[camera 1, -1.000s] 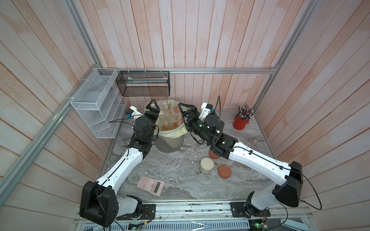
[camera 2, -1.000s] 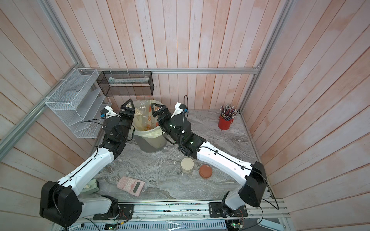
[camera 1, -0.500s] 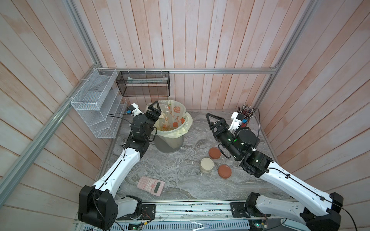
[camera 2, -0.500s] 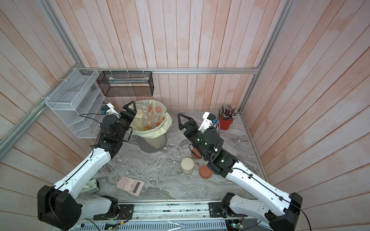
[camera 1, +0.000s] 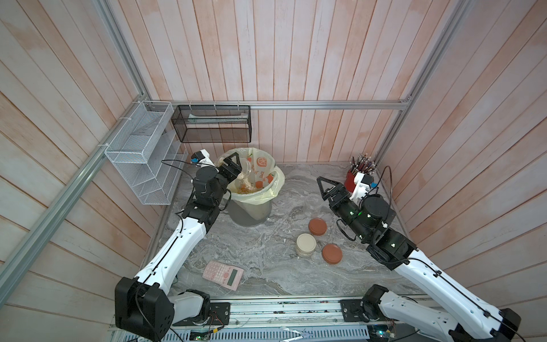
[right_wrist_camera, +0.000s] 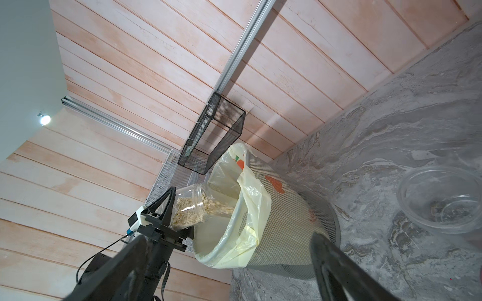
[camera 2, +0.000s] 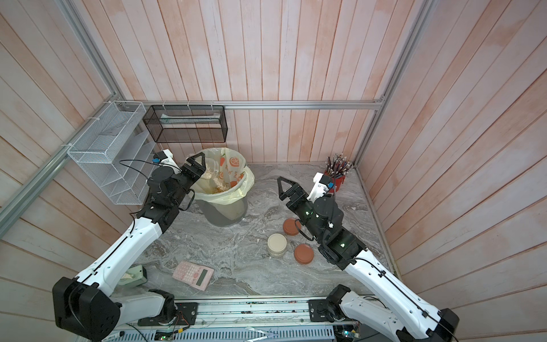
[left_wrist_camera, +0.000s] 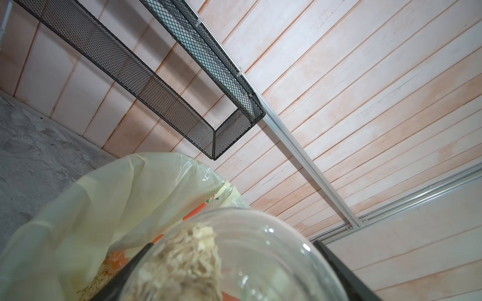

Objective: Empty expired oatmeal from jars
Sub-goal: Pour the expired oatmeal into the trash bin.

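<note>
- While the grey bin (camera 1: pixel 251 213) takes the pour, the task looks about halfway done.
- Over the bin's mouth, the left gripper (camera 1: pixel 239 166) is clamped on the tilted jar (right_wrist_camera: pixel 198 206). Its oatmeal (right_wrist_camera: pixel 182 212) is spilling out, with some left inside.
- Spread wide and holding nothing, the right gripper (camera 1: pixel 328 187) hangs above the empty jar (camera 1: pixel 313 202).
- One cream-lidded jar (camera 1: pixel 306 245) is unopened and probably full, though that is hard to tell.
- Two terracotta lids (camera 1: pixel 318 226) lie loose nearby.
</note>
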{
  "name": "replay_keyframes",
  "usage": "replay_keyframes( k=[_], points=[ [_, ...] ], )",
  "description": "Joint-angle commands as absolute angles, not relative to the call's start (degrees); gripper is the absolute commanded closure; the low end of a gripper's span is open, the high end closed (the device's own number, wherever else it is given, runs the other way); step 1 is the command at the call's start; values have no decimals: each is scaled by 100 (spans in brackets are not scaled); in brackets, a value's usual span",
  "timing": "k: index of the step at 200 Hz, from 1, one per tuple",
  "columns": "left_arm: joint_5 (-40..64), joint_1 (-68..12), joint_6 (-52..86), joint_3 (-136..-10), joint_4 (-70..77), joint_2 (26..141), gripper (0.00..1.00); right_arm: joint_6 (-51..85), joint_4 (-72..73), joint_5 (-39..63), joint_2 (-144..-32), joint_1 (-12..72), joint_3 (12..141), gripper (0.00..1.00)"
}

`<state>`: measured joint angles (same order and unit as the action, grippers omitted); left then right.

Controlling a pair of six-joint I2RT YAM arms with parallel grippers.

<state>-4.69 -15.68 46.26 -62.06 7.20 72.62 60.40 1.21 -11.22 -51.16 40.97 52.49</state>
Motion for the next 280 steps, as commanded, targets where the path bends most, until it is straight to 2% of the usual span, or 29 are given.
replay_keyframes(
  k=[1,89,164,280],
  points=[
    [-260,-1517,4327,-6540,907,7166,78,5845,-155,-745,-4946,3993,5066,2],
    [94,-1415,3315,-7311,107,7589,79,5575,-310,-217,-4825,3526,4790,2],
    [452,-1371,2229,-8104,-849,8145,80,5296,-389,698,-4908,2857,4800,2],
    [769,-1358,946,-9341,-2029,8807,83,5082,-110,1297,-5472,2751,4974,2]
  ],
)
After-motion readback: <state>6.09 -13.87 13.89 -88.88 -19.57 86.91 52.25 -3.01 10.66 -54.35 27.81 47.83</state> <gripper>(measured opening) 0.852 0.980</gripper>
